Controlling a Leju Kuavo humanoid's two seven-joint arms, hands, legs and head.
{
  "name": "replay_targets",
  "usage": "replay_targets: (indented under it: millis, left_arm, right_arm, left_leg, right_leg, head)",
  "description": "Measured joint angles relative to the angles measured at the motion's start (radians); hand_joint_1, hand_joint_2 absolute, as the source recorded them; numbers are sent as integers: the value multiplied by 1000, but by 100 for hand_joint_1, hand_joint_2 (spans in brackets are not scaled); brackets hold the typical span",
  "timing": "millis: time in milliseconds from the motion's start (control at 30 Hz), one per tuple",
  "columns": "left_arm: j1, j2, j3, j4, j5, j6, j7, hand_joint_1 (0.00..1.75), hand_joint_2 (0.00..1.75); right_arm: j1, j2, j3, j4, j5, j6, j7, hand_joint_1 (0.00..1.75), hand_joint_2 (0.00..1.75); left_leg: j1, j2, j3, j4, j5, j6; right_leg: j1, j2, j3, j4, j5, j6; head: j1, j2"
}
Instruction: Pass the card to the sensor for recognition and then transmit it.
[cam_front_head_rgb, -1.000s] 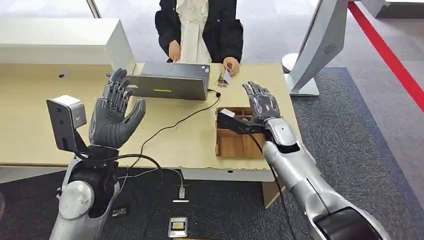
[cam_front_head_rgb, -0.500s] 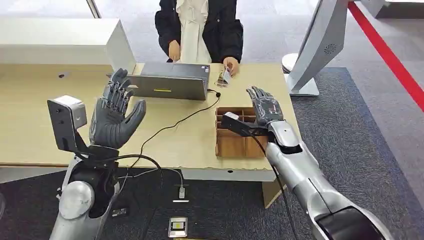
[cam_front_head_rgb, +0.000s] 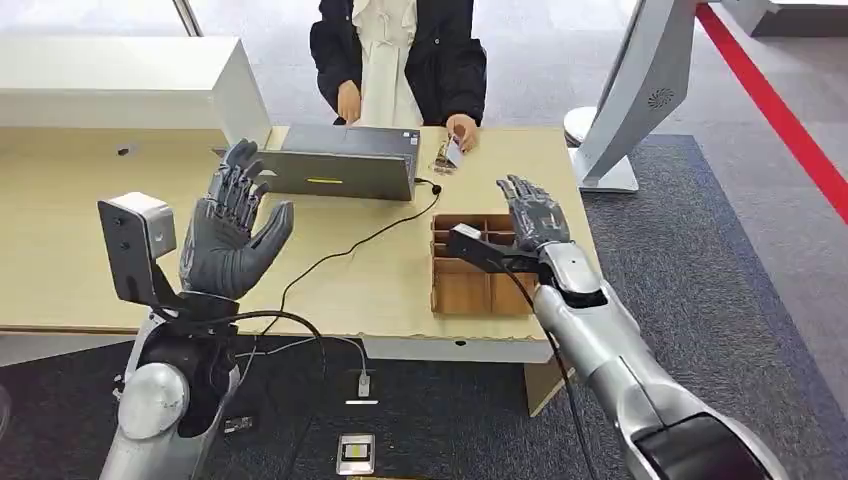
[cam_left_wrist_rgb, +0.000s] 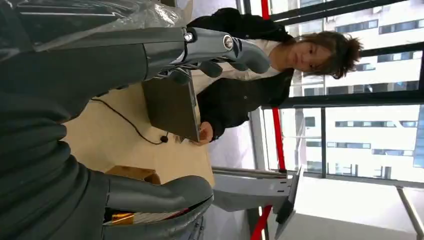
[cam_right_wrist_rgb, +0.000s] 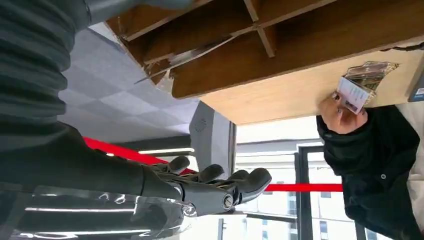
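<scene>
Head view: left hand (cam_front_head_rgb: 235, 232) raised, fingers spread, empty, left of laptop (cam_front_head_rgb: 345, 162). Right hand (cam_front_head_rgb: 535, 215) spread, empty, over wooden tray (cam_front_head_rgb: 470, 290), right of laptop. Person's hand (cam_front_head_rgb: 462, 131) just right of laptop holds card (cam_front_head_rgb: 453, 152). Right wrist view: card (cam_right_wrist_rgb: 352, 94) small, white, printed face, tilted.
</scene>
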Motion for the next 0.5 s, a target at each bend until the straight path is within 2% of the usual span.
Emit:
replay_targets:
  millis: [500]
  left_arm:
    - [21, 2, 0, -16, -2, 46, 10, 0, 175]
  right_arm:
    - [1, -18, -12, 2, -1, 5, -2, 0, 175]
  left_leg:
    - [0, 0, 0, 0, 0, 0]
  right_leg:
    - [0, 0, 0, 0, 0, 0]
  head:
    - [0, 0]
